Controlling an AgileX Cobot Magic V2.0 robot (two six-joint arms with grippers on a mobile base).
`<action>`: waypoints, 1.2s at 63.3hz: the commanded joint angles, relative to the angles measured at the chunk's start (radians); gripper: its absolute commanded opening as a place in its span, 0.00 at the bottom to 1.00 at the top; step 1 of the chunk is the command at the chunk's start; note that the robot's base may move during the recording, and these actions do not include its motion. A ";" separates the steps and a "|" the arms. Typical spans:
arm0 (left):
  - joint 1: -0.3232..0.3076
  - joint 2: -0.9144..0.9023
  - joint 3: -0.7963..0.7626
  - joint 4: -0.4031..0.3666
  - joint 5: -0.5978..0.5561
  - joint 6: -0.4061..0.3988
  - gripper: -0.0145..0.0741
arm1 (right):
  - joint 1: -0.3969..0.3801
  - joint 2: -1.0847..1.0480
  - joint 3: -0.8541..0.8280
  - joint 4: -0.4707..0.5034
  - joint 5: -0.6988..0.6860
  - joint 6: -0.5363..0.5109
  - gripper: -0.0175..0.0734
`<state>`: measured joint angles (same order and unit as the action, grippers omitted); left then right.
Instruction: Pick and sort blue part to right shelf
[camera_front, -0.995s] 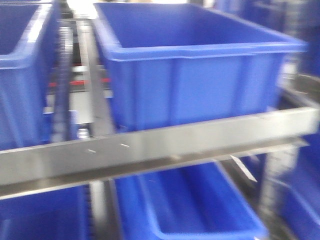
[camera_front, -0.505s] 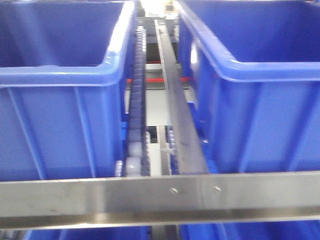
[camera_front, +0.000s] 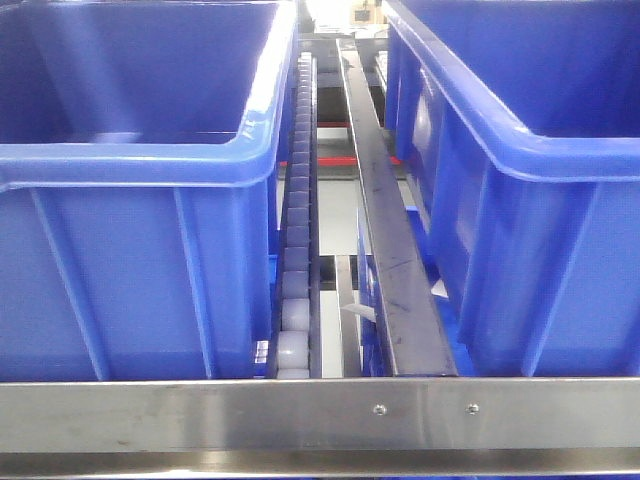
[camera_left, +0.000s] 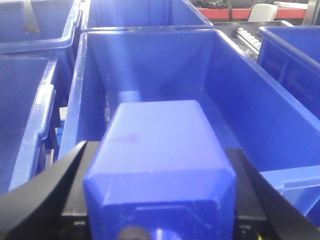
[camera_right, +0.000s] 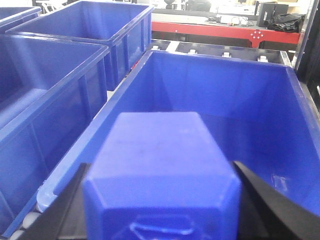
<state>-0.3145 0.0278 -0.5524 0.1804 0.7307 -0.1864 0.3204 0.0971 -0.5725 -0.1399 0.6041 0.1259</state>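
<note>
My left gripper (camera_left: 158, 167) is shut on a blue part (camera_left: 160, 140), a boxy block between its black fingers (camera_left: 65, 175), held over an open blue crate (camera_left: 150, 65). My right gripper (camera_right: 162, 175) is shut on a second blue part (camera_right: 160, 150), held over another blue crate (camera_right: 240, 95). In the front view the right shelf shows its bolted steel front rail (camera_front: 300, 412), a white roller track (camera_front: 297, 250) and two large blue crates, left (camera_front: 130, 170) and right (camera_front: 520, 150). No gripper shows in the front view.
A steel divider bar (camera_front: 385, 230) runs back between the crates. More blue crates stand left (camera_left: 25, 100) and right (camera_left: 295, 55) of the left arm, and left of the right arm (camera_right: 45, 85). A red bench (camera_right: 225, 30) stands behind the shelf.
The front view has swung from one crate behind a tilted rail to the gap between two crates. It is now sharp, with the rail level and lower in the frame.
</note>
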 joint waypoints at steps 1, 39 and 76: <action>-0.003 0.019 -0.026 0.003 -0.089 0.001 0.54 | -0.002 0.018 -0.025 -0.013 -0.094 -0.009 0.40; -0.003 0.019 -0.026 0.000 -0.103 0.001 0.54 | -0.002 0.018 -0.025 -0.013 -0.094 -0.009 0.40; -0.003 0.751 -0.307 0.000 -0.259 0.058 0.54 | -0.002 0.018 -0.025 -0.013 -0.110 -0.009 0.40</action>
<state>-0.3145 0.6461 -0.7718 0.1804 0.5694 -0.1327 0.3204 0.0971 -0.5725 -0.1399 0.6002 0.1259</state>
